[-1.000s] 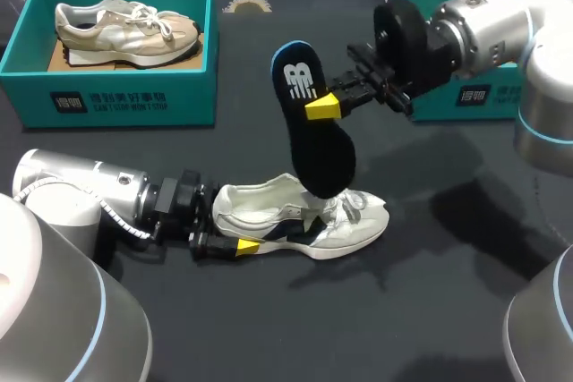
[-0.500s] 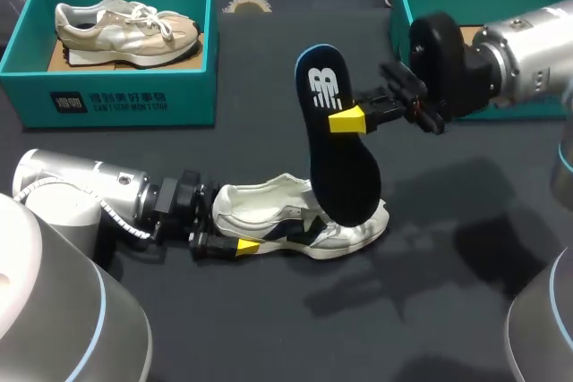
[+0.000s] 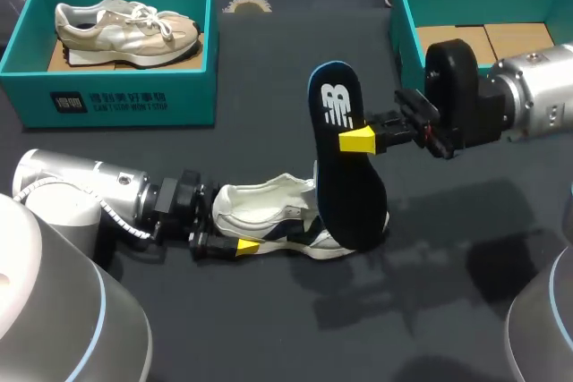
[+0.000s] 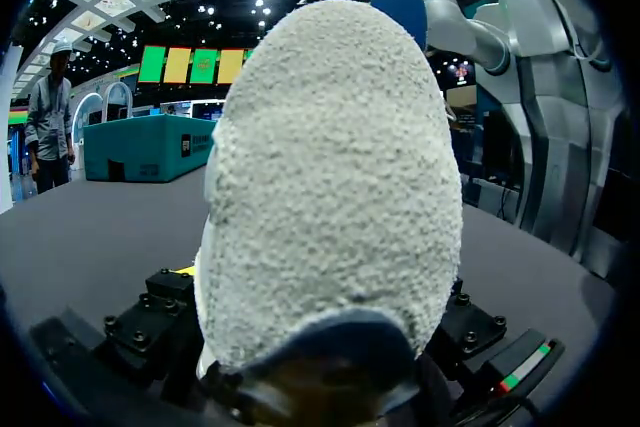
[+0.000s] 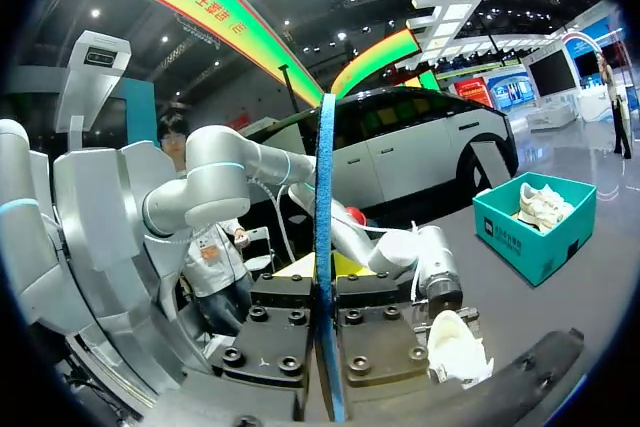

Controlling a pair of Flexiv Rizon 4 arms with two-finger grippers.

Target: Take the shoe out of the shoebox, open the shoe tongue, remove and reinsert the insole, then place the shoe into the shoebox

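Observation:
A white shoe (image 3: 269, 212) stands upright on the black table, heel toward my left arm. My left gripper (image 3: 242, 221) has the heel between its wide-set fingers, and one yellow tip rests against the sole. In the left wrist view the fuzzy heel (image 4: 330, 197) fills the space between the fingers. My right gripper (image 3: 360, 139) is shut on a black insole (image 3: 347, 185) with a blue edge, and holds it nearly upright over the shoe's toe. In the right wrist view the insole (image 5: 324, 227) shows edge-on between the fingers.
A teal shoebox (image 3: 121, 96) at the back left holds a beige shoe (image 3: 125, 29). A second teal box (image 3: 407, 24) at the back right, behind my right arm, has cardboard in it. Open table lies in front of the shoe.
My right gripper has moved right and slightly down with the insole, which now stands more upright over the toe. The left arm and shoe have stayed still.

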